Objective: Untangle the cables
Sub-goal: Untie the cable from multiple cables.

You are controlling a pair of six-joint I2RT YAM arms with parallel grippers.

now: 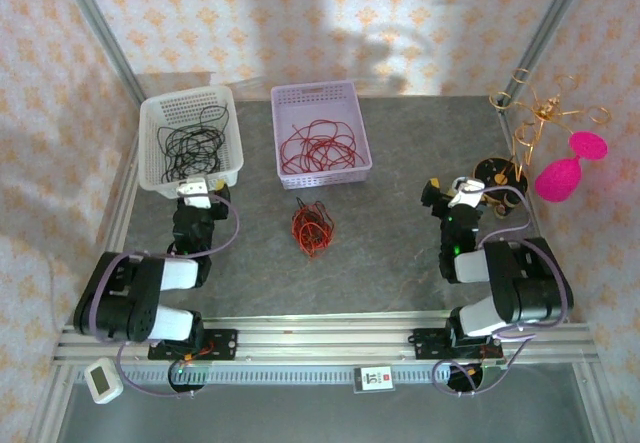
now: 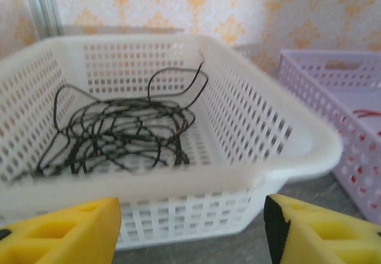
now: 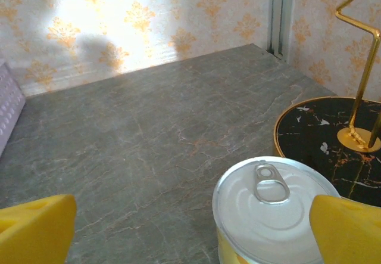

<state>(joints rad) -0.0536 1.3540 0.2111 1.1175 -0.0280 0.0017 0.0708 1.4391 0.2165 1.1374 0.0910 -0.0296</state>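
A knotted clump of red cables (image 1: 312, 227) with a little black in it lies on the table between the arms. Loose black cables (image 1: 193, 140) (image 2: 119, 130) lie in a white basket (image 1: 160, 175) (image 2: 256, 139). Loose red cables (image 1: 318, 148) lie in a lilac basket (image 1: 362, 123) (image 2: 315, 79). My left gripper (image 1: 199, 188) (image 2: 191, 231) is open just before the white basket's near wall, holding nothing. My right gripper (image 1: 458, 190) (image 3: 193, 231) is open at the right, over bare table beside a can, apart from the clump.
A pull-tab can (image 3: 271, 216) stands close to my right fingers. Behind it is a black round base (image 3: 324, 142) (image 1: 500, 171) with a gold wire stand (image 1: 535, 113). A pink object (image 1: 565, 168) lies at the far right. Patterned walls enclose the table.
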